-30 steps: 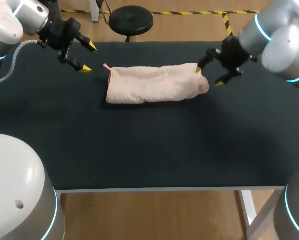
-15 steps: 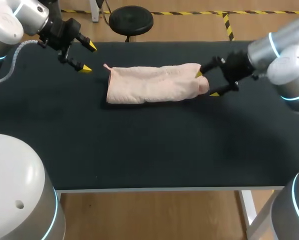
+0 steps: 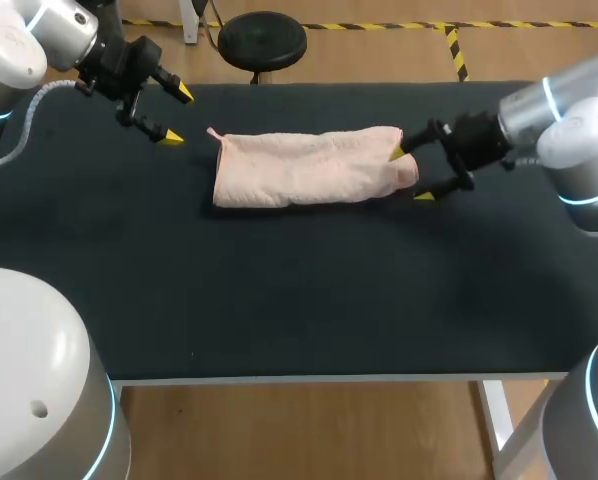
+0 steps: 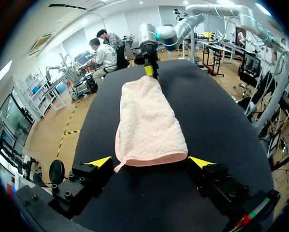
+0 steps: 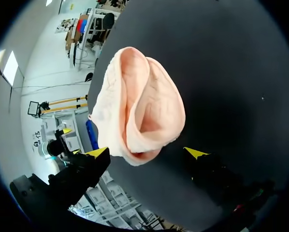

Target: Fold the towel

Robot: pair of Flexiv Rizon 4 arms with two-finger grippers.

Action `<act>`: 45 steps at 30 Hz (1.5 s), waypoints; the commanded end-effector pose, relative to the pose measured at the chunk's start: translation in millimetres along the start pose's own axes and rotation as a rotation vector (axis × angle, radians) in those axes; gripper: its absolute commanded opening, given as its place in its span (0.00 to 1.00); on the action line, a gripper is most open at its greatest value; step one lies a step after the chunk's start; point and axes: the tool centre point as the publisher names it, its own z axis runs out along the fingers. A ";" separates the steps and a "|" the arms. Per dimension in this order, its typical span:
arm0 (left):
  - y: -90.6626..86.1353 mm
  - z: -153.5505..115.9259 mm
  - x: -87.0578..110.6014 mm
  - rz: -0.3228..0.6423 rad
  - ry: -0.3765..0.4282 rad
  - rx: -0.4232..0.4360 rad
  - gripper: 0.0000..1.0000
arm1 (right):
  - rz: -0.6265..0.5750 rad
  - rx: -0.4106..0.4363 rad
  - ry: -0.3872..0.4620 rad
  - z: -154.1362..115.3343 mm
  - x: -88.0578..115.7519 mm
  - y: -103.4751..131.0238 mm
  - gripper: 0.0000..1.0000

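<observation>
right end effector [image 3: 410, 174] is open at the right end of the towel [image 3: 304, 167], yellow tips spread to either side of that end. i see the far tip just against the cloth and the near tip apart from it, over the dark bench [image 3: 299, 290]. through its wrist camera the towel's folded end lies between the fingers, layers curled open toward them. the pink towel lies folded into a long band across the far half of the bench. left end effector [image 3: 177, 117] is open too, tips wide, near the towel's left end but apart from it, toward the far left corner. the hemmed end lies just ahead of its fingers.
</observation>
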 end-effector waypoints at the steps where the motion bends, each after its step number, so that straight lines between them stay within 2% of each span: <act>1: 0.8 0.4 0.5 0.003 -0.002 0.002 1.00 | -0.013 0.017 0.003 11.1 -3.1 16.1 1.00; 17: 0.8 0.4 0.5 0.003 -0.002 0.002 1.00 | -0.079 -0.016 -0.004 20.9 -2.1 45.5 1.00; 24: 0.8 0.4 0.5 0.003 -0.002 0.002 1.00 | -0.179 -0.054 -0.040 22.5 1.0 53.9 1.00; 31: 0.8 0.4 0.5 0.003 -0.002 0.002 1.00 | -0.171 -0.056 0.001 31.3 -4.0 63.7 1.00; 45: 0.8 0.4 0.5 0.003 -0.002 0.002 1.00 | -0.217 -0.067 0.033 46.1 0.4 81.4 1.00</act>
